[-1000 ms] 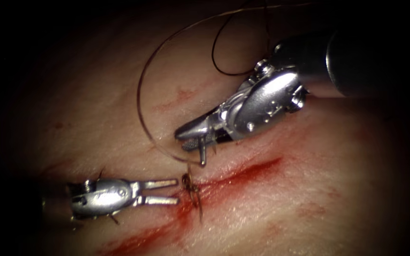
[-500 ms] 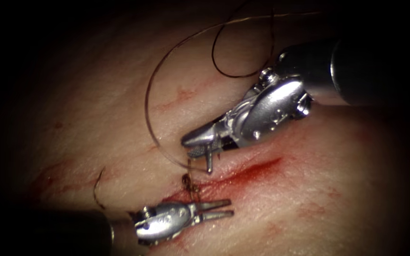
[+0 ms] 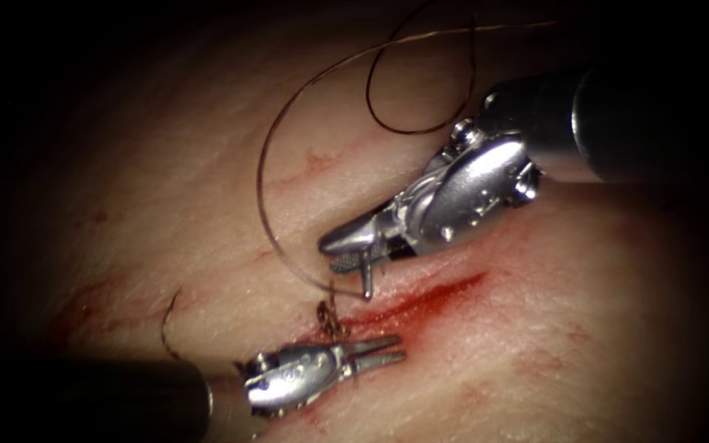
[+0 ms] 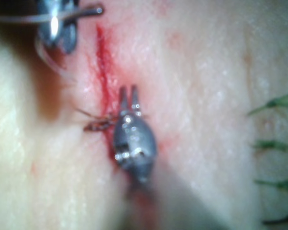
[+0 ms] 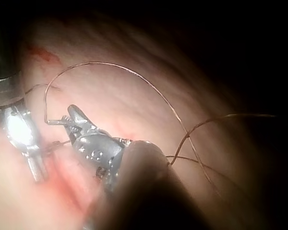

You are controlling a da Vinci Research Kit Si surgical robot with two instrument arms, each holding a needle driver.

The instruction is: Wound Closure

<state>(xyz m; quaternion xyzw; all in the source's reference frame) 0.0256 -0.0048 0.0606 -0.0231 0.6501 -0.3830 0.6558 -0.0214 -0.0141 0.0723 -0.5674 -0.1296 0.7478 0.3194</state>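
over the cut [image 3: 420, 299], just above the knot [image 3: 330, 316], the right gripper [image 3: 353, 261] has its jaws parted around a short metal piece, seemingly the needle [image 3: 366, 279], clear of the tissue [image 3: 535, 344]; the thread [image 3: 268, 205] loops away from it. the left gripper [image 3: 387, 351] lies on the red fluid [image 3: 445, 291], slightly open, holding nothing. risk, as i judge it: the slack loop could snag on either tool. since a second ago the left gripper has crossed from left of the knot to just below it.
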